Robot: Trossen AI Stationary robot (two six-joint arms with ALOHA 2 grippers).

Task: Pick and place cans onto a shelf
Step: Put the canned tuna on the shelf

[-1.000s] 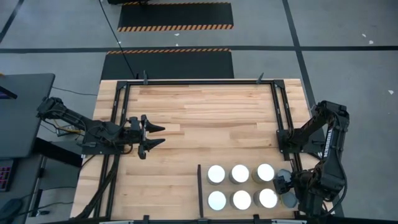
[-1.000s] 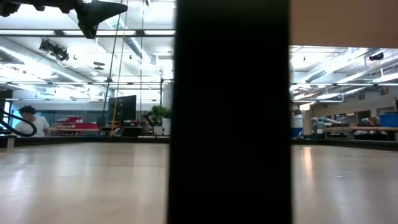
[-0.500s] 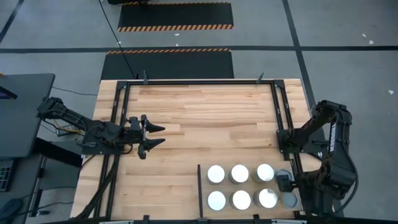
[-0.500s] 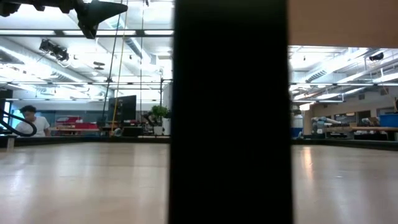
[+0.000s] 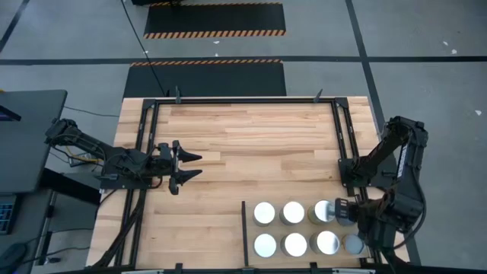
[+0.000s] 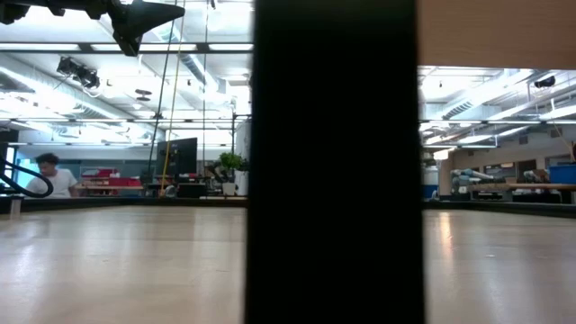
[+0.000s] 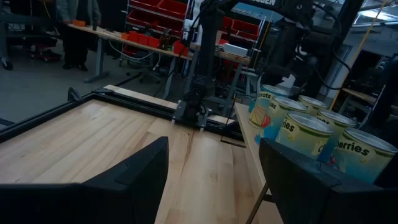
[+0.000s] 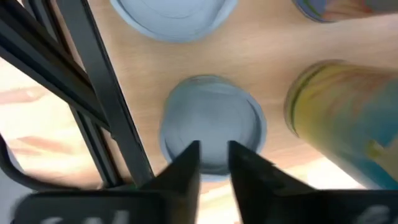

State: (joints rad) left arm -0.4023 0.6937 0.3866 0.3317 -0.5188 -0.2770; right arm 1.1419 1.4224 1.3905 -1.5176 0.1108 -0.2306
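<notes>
Six silver-topped cans (image 5: 294, 228) stand upright in two rows on the shelf (image 5: 253, 230), a wood section right of a short black divider bar (image 5: 244, 232). A dull blue-grey can (image 5: 354, 244) stands at the near right end by the black side bar. My right gripper (image 5: 342, 208) hovers near the far-right can (image 5: 325, 211). Its fingers (image 8: 186, 167) point down over a blue-grey can top (image 8: 211, 127), almost together, with nothing between them. My left gripper (image 5: 183, 167) waits open above the table's left part; the cans (image 7: 311, 127) show past it.
Thin black bars (image 5: 346, 152) frame the wood table; two run beside the blue-grey can top (image 8: 106, 106). A yellow-green can side (image 8: 336, 118) stands close to my right fingers. A wide black post (image 6: 333, 162) blocks the low view's middle. Bare wood (image 5: 251, 144) spans the table's middle and far part.
My right gripper has drawn away from the dull blue-grey can at the near right corner, toward the table's far edge. It now stands beside the far-right can of the far row. The dull can stays upright where it was.
</notes>
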